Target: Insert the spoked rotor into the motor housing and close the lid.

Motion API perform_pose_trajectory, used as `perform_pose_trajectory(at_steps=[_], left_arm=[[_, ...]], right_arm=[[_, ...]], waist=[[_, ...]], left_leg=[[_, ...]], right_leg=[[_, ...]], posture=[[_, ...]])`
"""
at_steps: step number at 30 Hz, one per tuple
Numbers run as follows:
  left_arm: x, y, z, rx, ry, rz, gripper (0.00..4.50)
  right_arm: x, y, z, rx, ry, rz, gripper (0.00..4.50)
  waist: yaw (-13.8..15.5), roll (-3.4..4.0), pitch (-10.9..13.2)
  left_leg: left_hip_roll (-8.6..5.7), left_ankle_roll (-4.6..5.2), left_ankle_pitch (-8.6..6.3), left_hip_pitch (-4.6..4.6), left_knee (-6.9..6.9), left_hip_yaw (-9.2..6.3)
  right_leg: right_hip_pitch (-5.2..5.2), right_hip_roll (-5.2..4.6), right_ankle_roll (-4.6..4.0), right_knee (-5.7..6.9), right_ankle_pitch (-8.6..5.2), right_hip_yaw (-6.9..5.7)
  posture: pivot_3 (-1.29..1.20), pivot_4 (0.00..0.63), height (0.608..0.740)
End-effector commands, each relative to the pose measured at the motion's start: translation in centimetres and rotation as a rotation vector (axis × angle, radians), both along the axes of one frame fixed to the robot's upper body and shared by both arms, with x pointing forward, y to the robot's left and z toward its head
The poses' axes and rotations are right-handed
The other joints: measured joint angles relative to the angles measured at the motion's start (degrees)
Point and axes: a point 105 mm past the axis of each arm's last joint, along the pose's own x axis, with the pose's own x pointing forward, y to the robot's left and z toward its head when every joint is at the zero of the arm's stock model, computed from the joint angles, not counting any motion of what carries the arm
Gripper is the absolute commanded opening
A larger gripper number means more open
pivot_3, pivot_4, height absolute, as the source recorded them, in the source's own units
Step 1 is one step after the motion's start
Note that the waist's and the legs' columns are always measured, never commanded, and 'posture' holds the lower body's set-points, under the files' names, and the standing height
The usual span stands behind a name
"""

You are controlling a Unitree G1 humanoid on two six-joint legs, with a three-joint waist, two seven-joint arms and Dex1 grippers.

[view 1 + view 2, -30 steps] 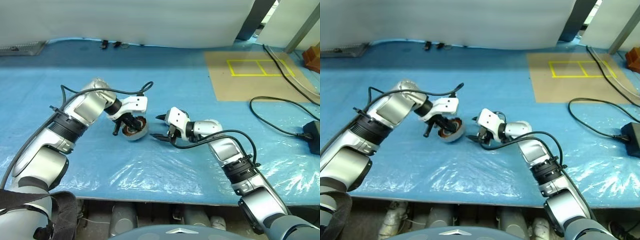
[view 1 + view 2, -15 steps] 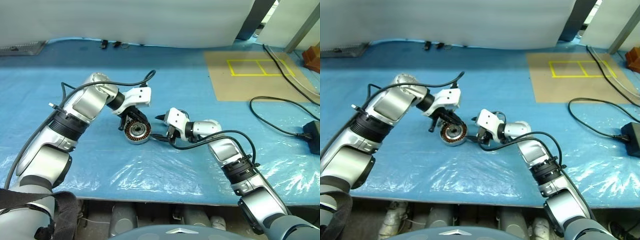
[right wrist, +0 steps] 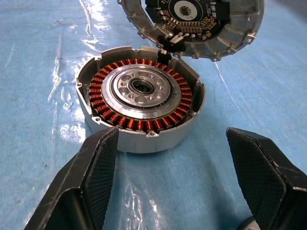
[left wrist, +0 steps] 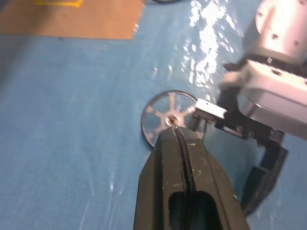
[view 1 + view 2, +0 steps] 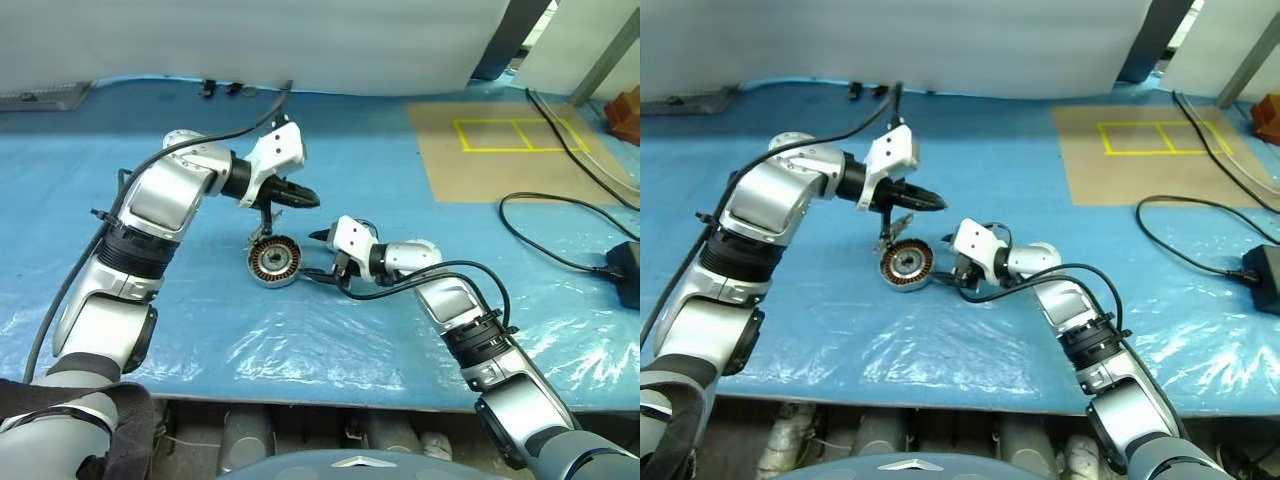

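Housing sits open on the blue plastic-covered desk (image 5: 200,340), near the front centre: the motor housing (image 3: 140,105) is a short silver puck with a ring of copper windings around a central hub, lying face up. Its hinged lid (image 3: 192,21) stands tilted up behind it, showing a dark circuit board on the inner face. No rotor lies inside the puck.

The right end effector (image 5: 322,255) rests low just beside the housing, pointing at it, its two black fingers spread wide with the puck ahead of the gap and nothing gripped. The right arm reaches in from the near right.

The left end effector (image 5: 300,196) is raised above and behind the housing, pointing to the right and slightly down, its fingers pressed fully together and gripping nothing visible. In the left wrist view a silvery wheel-like face with spokes and a central hub (image 4: 168,120) lies just past the fingertips; whether this is the spoked rotor cannot be told.

Farther right, a black cable (image 5: 560,235) loops across the desk to a black adapter (image 5: 626,262). Beyond lies a brown mat (image 5: 500,175) marked with yellow rectangles (image 5: 520,135).
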Motion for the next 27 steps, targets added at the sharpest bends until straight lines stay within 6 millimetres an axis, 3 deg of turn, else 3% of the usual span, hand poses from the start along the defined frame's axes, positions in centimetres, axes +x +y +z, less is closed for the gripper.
perform_pose_trajectory(at_steps=[1, 4, 10, 13, 24, 27], left_arm=[[-0.5, 0.5, 2.4, -0.161, -0.041, 0.057, 0.01], [-1.2, 0.7, 2.8, -0.275, -0.050, 0.095, 0.01], [-4.7, 0.4, 1.4, -0.432, -0.031, 0.080, 0.01], [-5.5, 1.2, 0.4, -0.503, -0.040, 0.150, 0.01], [-7.1, 2.9, -5.0, -0.556, 0.007, 0.286, 0.01], [-7.6, 3.5, -5.5, -0.585, 0.014, 0.297, 0.01]], right_arm=[[0.2, 0.0, 1.3, 0.028, -0.035, 0.007, 3.76], [0.6, -0.4, 1.9, 0.063, -0.021, -0.014, 3.76], [1.7, -1.4, 3.9, 0.142, 0.007, -0.063, 3.76], [2.4, -2.4, 4.6, 0.150, 0.014, -0.090, 3.76], [4.5, -5.2, 4.1, 0.050, 0.132, -0.211, 3.76], [4.9, -5.7, 4.5, 0.047, 0.162, -0.243, 3.76]], waist=[[0.07, 0.00, 0.00], [0.25, 0.00, 0.00], [0.24, 0.00, 0.01], [0.17, 0.00, 0.01], [0.16, 0.00, 0.01], [0.20, 0.00, 0.01]], left_leg=[[0.00, 0.01, 0.00, -0.01, 0.00, 0.00], [0.00, 0.15, 0.09, -0.09, 0.03, -0.01], [0.06, 0.17, 0.09, -0.13, 0.04, -0.02], [0.06, 0.17, 0.09, -0.14, 0.07, -0.01], [0.06, 0.18, 0.09, -0.14, 0.07, -0.01], [0.09, 0.18, 0.09, -0.13, 0.07, -0.01]], right_leg=[[-0.01, 0.00, 0.00, 0.00, 0.00, 0.00], [-0.02, -0.03, 0.00, -0.04, 0.00, -0.03], [-0.05, -0.02, -0.01, -0.04, -0.01, -0.07], [-0.07, -0.02, -0.01, -0.01, 0.00, -0.08], [-0.10, -0.01, -0.01, -0.04, -0.01, -0.07], [-0.10, 0.01, -0.01, -0.03, -0.01, -0.07]], posture=[[0.00, 0.150, 0.740], [0.00, 0.150, 0.740], [0.00, 0.150, 0.740], [0.00, 0.150, 0.740], [0.00, 0.150, 0.740], [0.00, 0.150, 0.740]])
